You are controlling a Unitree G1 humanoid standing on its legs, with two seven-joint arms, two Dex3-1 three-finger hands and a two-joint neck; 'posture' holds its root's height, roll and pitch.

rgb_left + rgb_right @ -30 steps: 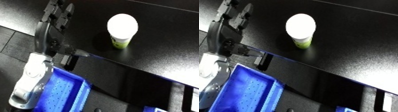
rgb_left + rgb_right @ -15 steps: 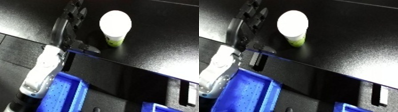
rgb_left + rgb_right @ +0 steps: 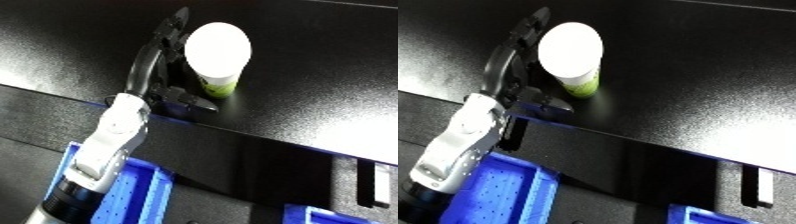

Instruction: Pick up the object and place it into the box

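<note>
The object is a tub with a round white lid [image 3: 216, 46] and a yellow-green body [image 3: 221, 88], standing upright on the black table [image 3: 320, 75]. My left hand [image 3: 144, 74] reaches up from the lower left and lies along the tub's left side. Its fingers [image 3: 171, 27] stretch straight past the lid and its thumb [image 3: 193, 101] is spread out near the tub's base. The hand is open, and I cannot tell whether it touches the tub. The blue bin [image 3: 147, 192] sits below the table edge at the lower left, partly hidden by my forearm [image 3: 107, 145]. My right hand shows in neither view.
The table's front edge [image 3: 266, 137] runs diagonally between the tub and the bin. A second blue container's corner [image 3: 346, 216] shows at the bottom right. A pale slot-shaped part [image 3: 764, 186] sits at the right edge.
My left hand has moved right across the table from well left of the tub to right beside it, with the fingers alongside the lid. The tub stays put; the camera shifted.
</note>
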